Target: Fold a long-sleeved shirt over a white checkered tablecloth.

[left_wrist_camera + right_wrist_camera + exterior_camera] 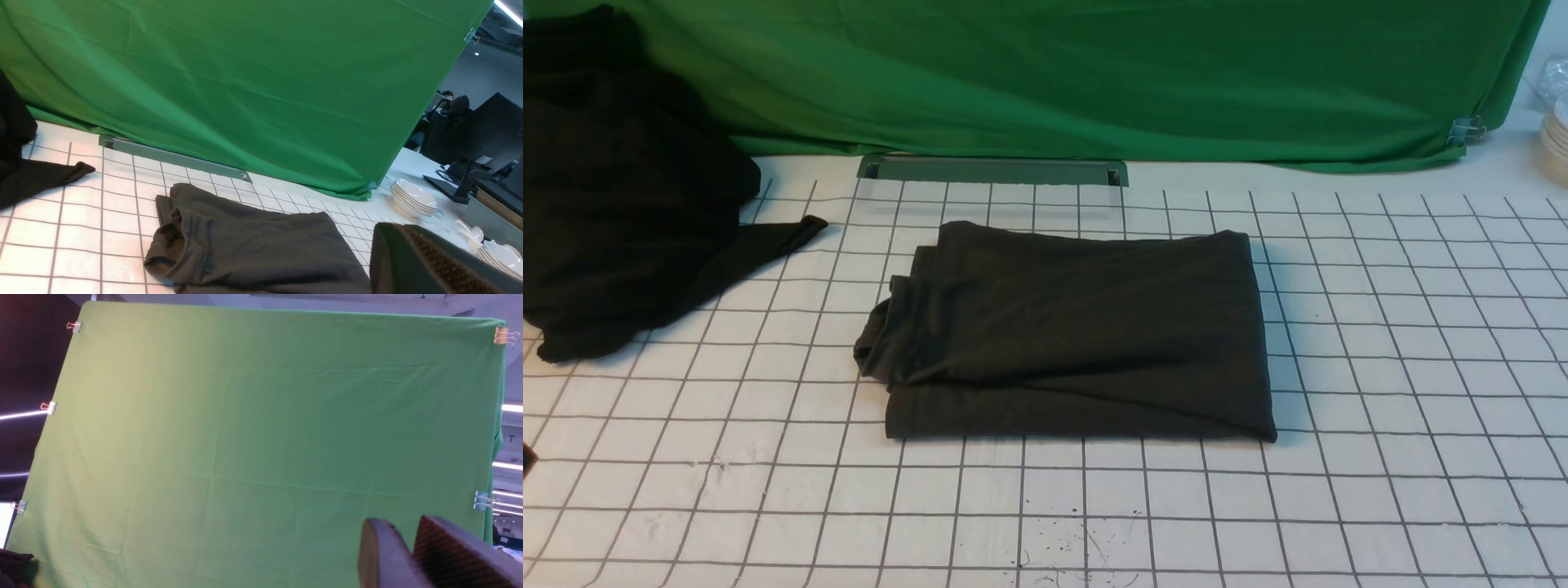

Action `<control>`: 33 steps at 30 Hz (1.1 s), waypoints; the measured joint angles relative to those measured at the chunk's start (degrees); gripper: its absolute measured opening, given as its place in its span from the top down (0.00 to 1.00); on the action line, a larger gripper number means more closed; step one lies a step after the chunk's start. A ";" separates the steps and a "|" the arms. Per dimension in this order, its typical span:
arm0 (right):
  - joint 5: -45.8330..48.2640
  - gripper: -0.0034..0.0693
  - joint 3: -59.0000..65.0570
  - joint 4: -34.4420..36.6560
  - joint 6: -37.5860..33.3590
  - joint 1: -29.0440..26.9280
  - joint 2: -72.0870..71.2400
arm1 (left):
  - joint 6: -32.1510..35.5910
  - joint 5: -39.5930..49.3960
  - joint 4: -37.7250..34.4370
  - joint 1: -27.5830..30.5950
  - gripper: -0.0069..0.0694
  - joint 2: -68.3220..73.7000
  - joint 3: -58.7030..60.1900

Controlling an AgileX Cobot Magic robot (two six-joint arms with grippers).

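Left gripper [412, 261]: seen in the left wrist view, with a tip at the front view's left edge; fingers pressed together, nothing between them, raised above the cloth.
Right gripper [408, 555]: seen only in the right wrist view; two fingertips [378, 555] with a narrow gap between them, gripping nothing, pointed at the backdrop.
White checkered tablecloth [1405, 457]: covers the table; ink-like specks at its near edge.
Long-sleeved shirt [1078, 327]: folded into a rough rectangle, lying flat on the middle of the tablecloth; collar end bunched on the robot's left, right edge neat.
Black cloth heap [621, 204]: on the far left, well apart from the shirt, one strip trailing onto the grid.
Grey metal bar [992, 170]: flat at the tablecloth's far edge, beyond the shirt.
Green backdrop [1094, 73]: hangs behind the table, held by binder clips [484, 501].
Stacked white plates [412, 198]: far right, off the grid.
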 joint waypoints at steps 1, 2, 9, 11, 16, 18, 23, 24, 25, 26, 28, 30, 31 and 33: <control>0.00 0.78 0.00 0.00 0.00 0.00 0.00 | 0.90 0.00 0.32 0.00 0.90 0.00 0.21; 0.00 0.78 0.00 0.00 0.00 0.00 0.00 | 1.90 0.00 0.75 0.00 0.90 0.00 0.33; 0.00 0.75 0.00 0.00 0.00 0.00 0.00 | 23.69 -0.42 1.03 4.15 0.90 -0.33 2.35; 0.00 0.75 0.00 0.00 0.00 0.00 0.00 | 26.24 -0.94 0.86 7.59 0.90 -0.69 4.09; 0.00 0.73 0.00 0.00 0.00 0.00 0.00 | 28.62 -3.79 0.01 17.56 0.90 -1.47 13.59; 0.00 0.73 0.00 0.00 0.00 0.00 0.00 | 28.79 -4.65 0.01 19.23 0.90 -1.47 17.65; 0.00 0.72 0.00 0.00 0.00 0.00 0.00 | 28.96 -5.56 1.20 19.50 0.90 -1.47 21.06; 0.00 0.72 0.00 0.00 0.00 0.00 0.00 | 29.01 -5.67 1.26 19.43 0.90 -1.47 21.06; 0.00 0.72 0.00 0.00 0.00 0.00 0.00 | 29.14 -6.25 1.70 19.37 0.90 -1.47 21.06; 0.00 0.71 0.00 0.00 0.00 0.00 0.00 | 29.14 -6.37 1.76 19.37 0.90 -1.47 21.06; 0.00 0.71 0.00 0.00 0.00 0.00 0.00 | 29.14 -6.45 1.76 19.19 0.90 -1.47 21.06; 0.00 0.71 0.00 0.00 0.00 0.00 0.00 | 29.14 -6.45 1.76 19.18 0.90 -1.47 21.06; 0.00 0.71 0.00 0.00 0.00 0.00 0.00 | 29.14 -6.45 1.76 19.18 0.90 -1.47 21.10; 0.00 0.71 0.00 0.00 0.00 0.00 0.00 | 29.14 -6.45 1.76 19.18 0.90 -1.47 21.10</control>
